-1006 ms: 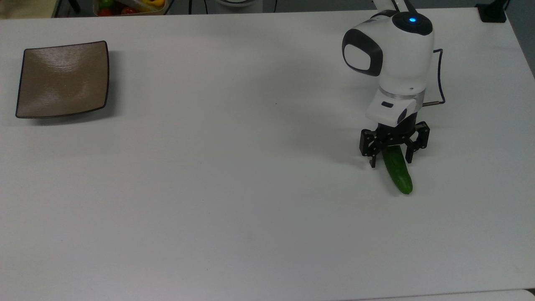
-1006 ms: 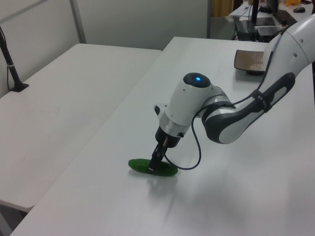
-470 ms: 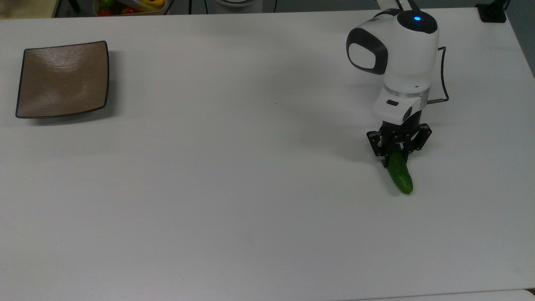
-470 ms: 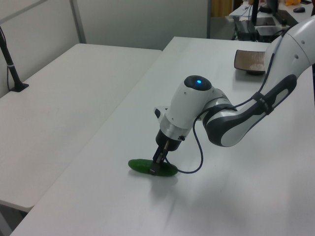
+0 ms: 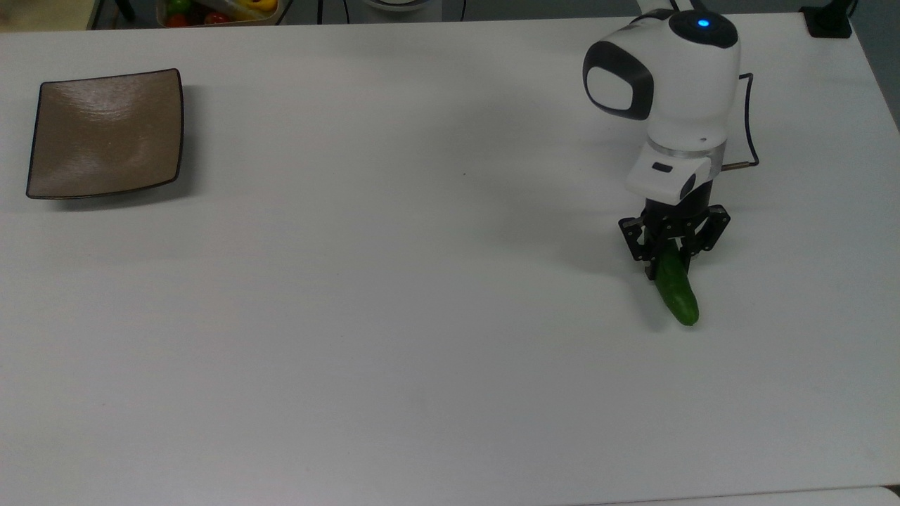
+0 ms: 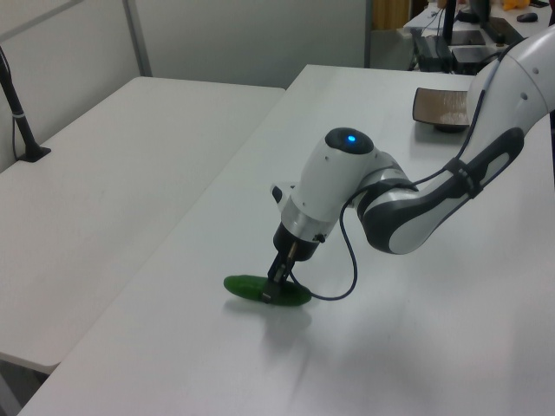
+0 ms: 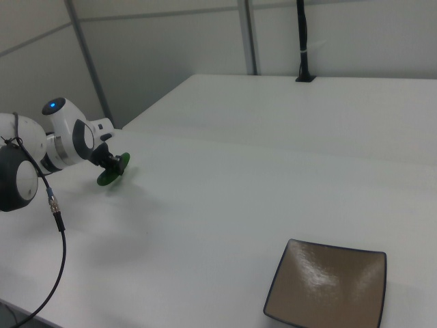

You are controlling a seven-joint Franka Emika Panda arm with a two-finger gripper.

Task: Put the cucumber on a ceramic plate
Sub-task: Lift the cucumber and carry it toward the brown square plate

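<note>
My gripper (image 5: 669, 265) is clenched on the cucumber (image 5: 678, 293), which sits low over the white bench (image 5: 394, 295) at the top view's right, its free end pointing toward the near edge. The ceramic plate (image 5: 105, 133) lies bare, well apart at the top view's far left. I can read no writing or brand marks anywhere.
</note>
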